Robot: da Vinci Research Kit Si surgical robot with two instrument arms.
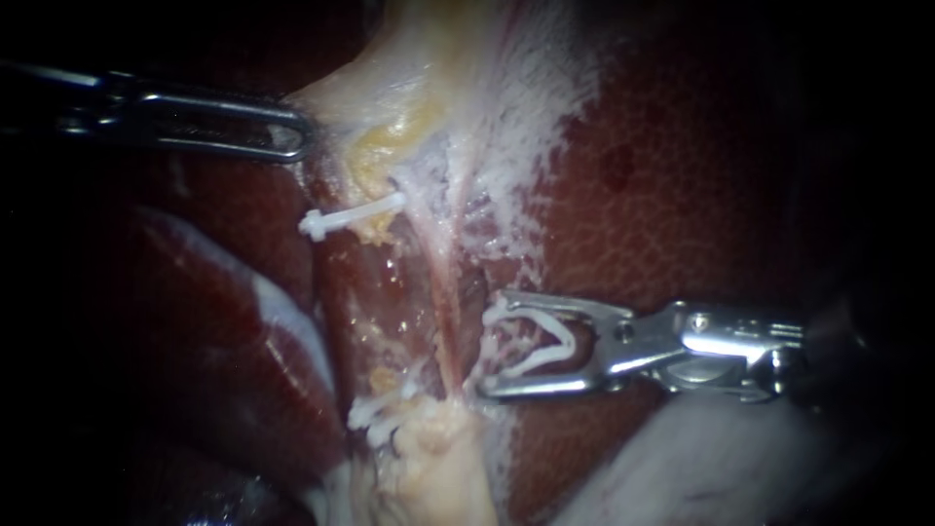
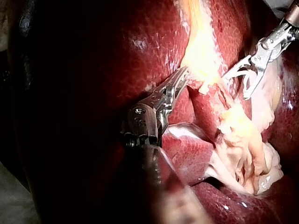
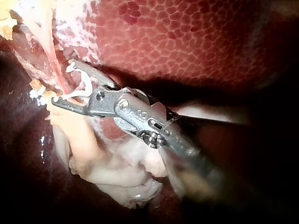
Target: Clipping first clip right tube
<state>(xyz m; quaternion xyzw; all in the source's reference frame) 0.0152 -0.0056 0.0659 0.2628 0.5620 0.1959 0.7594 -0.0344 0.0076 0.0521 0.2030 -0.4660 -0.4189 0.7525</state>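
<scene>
The thin pink right tube [image 1: 450,312] runs down the middle of the endoscope view. My right instrument [image 1: 487,346] comes in from the right. Its jaws stand wide apart and hold an open white clip [image 1: 531,346] between them. The jaw tips lie right beside the tube; in the right wrist view my right instrument [image 3: 63,84] has that tube [image 3: 57,74] at its mouth. My left instrument [image 1: 300,136] reaches in from the left, its jaws shut on the edge of pale yellowish tissue [image 1: 409,88].
Three white clips sit on the left tube, an upper clip [image 1: 346,216] and two lower clips [image 1: 375,409]. Dark red liver [image 1: 701,195] fills the right side. A pale fatty lump [image 1: 438,458] lies below the tubes.
</scene>
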